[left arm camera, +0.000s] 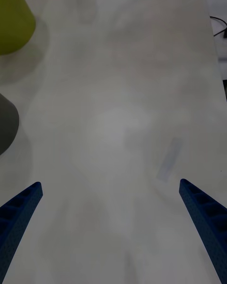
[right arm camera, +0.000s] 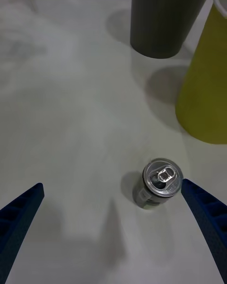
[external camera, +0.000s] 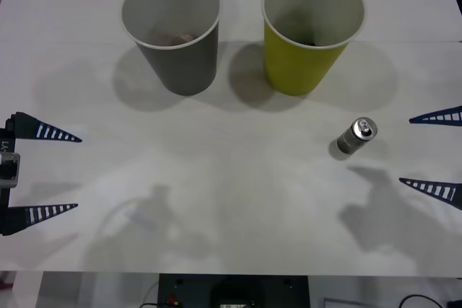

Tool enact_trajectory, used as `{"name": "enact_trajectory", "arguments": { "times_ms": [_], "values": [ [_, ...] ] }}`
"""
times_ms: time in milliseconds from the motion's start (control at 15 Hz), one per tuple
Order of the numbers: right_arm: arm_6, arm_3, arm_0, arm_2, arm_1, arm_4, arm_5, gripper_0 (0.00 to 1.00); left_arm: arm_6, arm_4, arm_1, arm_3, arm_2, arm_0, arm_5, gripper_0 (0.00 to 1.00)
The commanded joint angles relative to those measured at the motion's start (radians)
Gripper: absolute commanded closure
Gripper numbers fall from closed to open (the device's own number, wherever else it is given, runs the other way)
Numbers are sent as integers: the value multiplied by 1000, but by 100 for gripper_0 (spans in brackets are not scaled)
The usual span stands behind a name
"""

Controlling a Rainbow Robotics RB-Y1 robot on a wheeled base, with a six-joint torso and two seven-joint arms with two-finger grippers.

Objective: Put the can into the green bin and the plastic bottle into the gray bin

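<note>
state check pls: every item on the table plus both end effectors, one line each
can: upright on the table, opened top, free of both end effectors, in front of the green bin
green bin: upright, mouth open, can not inside
gray bin: upright, mouth open, something pale at the bottom, cannot tell what
right end effector: open, empty, beside the can at the table's right edge
left end effector: open, empty, at the table's left edge
</note>
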Motion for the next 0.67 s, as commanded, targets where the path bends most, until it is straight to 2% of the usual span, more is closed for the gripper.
{"name": "enact_trajectory", "arguments": {
  "times_ms": [67,333,667],
  "values": [
    [90,110,-40,1,30,-26,-65,0,0,0,0,0,0,0,0,0],
    [208,264,-76,1,81,-88,-126,0,0,0,0,0,0,0,0,0],
    [222,402,-94,1,151,-143,-131,0,0,0,0,0,0,0,0,0]
  ]
}}
